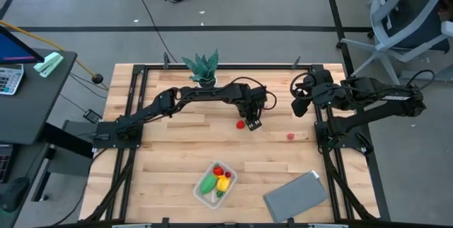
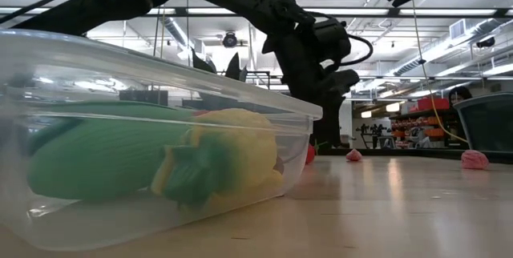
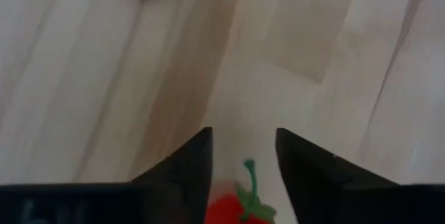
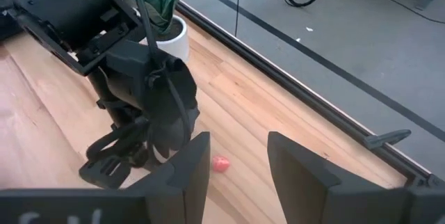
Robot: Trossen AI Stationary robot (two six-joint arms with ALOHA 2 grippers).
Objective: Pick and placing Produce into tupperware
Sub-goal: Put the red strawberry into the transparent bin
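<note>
My left gripper (image 1: 253, 121) (image 3: 243, 135) is open at mid-table, pointing down. A tiny red fruit with a green stem (image 3: 240, 209) (image 1: 241, 123) lies on the wood between its fingers, which stand on either side of it; I see no touch. A pink piece (image 1: 290, 137) lies to its right, and the low view shows two pink pieces (image 2: 353, 155) (image 2: 474, 159). The clear tupperware (image 1: 205, 192) (image 2: 309, 114) sits near the front edge with green, yellow and red produce (image 1: 216, 181) inside. My right gripper (image 1: 299, 105) (image 4: 238, 142) hovers open at the right.
A spiky green plant in a white pot (image 1: 203, 69) (image 4: 174, 33) stands at the far edge behind the left arm. A flat grey sheet (image 1: 296, 196) lies at the near right corner. Bare wood lies between the tupperware and the left gripper.
</note>
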